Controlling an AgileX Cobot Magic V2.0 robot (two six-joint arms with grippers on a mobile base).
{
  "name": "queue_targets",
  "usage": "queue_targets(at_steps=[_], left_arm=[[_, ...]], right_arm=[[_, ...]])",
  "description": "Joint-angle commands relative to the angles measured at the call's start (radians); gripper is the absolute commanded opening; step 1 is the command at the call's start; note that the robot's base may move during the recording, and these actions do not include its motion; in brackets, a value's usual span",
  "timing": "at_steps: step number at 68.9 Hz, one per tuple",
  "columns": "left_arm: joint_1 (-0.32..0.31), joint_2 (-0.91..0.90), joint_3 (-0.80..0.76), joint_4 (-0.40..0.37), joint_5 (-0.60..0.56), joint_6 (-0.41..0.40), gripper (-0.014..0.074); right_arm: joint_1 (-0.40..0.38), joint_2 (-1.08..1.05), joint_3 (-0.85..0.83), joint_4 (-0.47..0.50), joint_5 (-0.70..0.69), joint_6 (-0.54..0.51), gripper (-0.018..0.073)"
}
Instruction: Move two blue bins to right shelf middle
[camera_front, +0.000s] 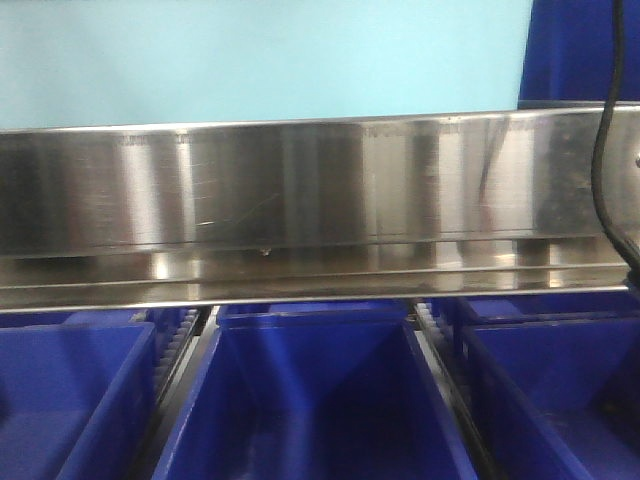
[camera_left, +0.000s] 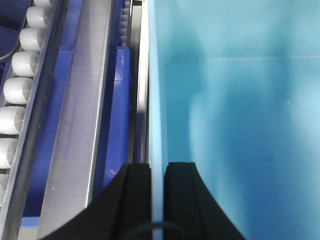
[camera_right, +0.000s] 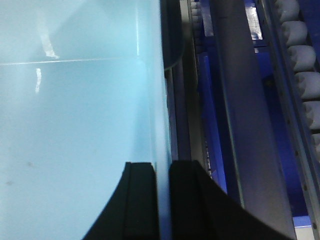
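Running down the far left edge of the left wrist view is a row of white plastic rollers (camera_left: 22, 62). Just right of them lies a long grey steel beam (camera_left: 82, 100), then a sliver of dark royal-blue plastic (camera_left: 117, 100). And there's the left gripper (camera_left: 158, 167), both black pads (camera_left: 137, 175) clenched on the left wall of the large pale sky-blue plastic bin (camera_left: 240, 125). The thin rim runs straight between them, one pad outside and one inside the tub.

Over to the front view: the pale sky-blue plastic bin (camera_front: 260, 60) fills the top of the picture from the left edge to well past the middle. It sits behind and above the broad brushed stainless-steel front rail (camera_front: 300, 180), which hides its lower edge, so I cannot tell whether it rests on the tier. Below the rail, three dark royal-blue plastic bins (camera_front: 310, 400) stand side by side, open tops toward us. A black cable (camera_front: 600, 150) hangs down at the far right.

On the right side, the bin's interior (camera_right: 75, 125) is smooth and glossy. The right gripper (camera_right: 162, 167) grasps the right wall the same way, pads (camera_right: 140, 175) straddling the rim. Right of it come another steel beam (camera_right: 250, 125) and more rollers (camera_right: 300, 55).
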Motion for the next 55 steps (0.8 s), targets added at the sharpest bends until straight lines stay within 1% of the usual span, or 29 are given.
queue_targets(at_steps=[1,11,15,19,23,27,30,32,35,37,38,40,41,46,51,55], left_arm=[[-0.004,0.003,0.007,-0.032,-0.016,-0.008,-0.0111],[-0.004,0.003,0.002,-0.032,-0.006,-0.008,-0.0111],[-0.004,0.003,0.002,-0.032,0.000,-0.008,-0.0095],[-0.004,0.003,0.002,-0.032,0.004,-0.008,-0.0054],[-0.004,0.003,0.002,-0.032,0.004,-0.008,0.0009],[-0.004,-0.001,0.002,-0.032,0.004,-0.008,0.0101],[-0.004,-0.006,0.002,-0.032,0.004,-0.008,0.0156],[-0.004,-0.009,0.002,-0.032,0.004,-0.008,0.0211],[-0.004,-0.014,0.002,-0.030,0.004,-0.008,0.0262],[-0.004,-0.015,0.002,-0.026,0.002,-0.008,0.0305],[-0.004,-0.018,0.002,-0.026,0.002,-0.008,0.0312],[-0.004,-0.020,0.002,-0.026,0.002,-0.008,0.0337],[-0.004,-0.023,0.002,-0.026,0.002,-0.008,0.0349],[-0.004,-0.027,0.002,-0.026,0.000,-0.008,0.0362],[-0.004,-0.033,0.002,-0.026,0.000,-0.008,0.0360],[-0.004,-0.039,0.002,-0.026,0.000,-0.008,0.0360]], right_arm=[[0.002,0.017,0.017,0.013,-0.053,0.006,-0.0163],[0.002,0.000,0.015,-0.014,-0.053,0.006,-0.0163],[0.002,-0.010,0.015,-0.021,-0.053,0.006,-0.0163],[0.002,-0.020,0.015,-0.021,-0.053,0.006,-0.0163],[0.002,-0.025,0.015,-0.021,-0.051,0.006,-0.0163],[0.002,-0.029,0.015,-0.021,-0.044,0.006,-0.0163],[0.002,-0.029,0.015,-0.021,-0.039,0.006,-0.0142],[0.002,-0.029,0.015,-0.021,-0.035,0.006,-0.0095],[0.002,-0.029,0.015,-0.021,-0.033,0.006,-0.0029],[0.002,-0.029,0.015,-0.021,-0.033,0.006,0.0048],[0.002,-0.029,0.015,-0.021,-0.033,0.006,0.0064],[0.002,-0.029,0.015,-0.021,-0.030,0.006,0.0128],[0.002,-0.031,0.015,-0.021,-0.030,0.006,0.0174],[0.002,-0.031,0.015,-0.021,-0.019,0.006,0.0290],[0.002,-0.032,0.015,-0.021,-0.004,0.006,0.0356],[0.002,-0.037,0.015,-0.021,0.000,0.006,0.0363]])
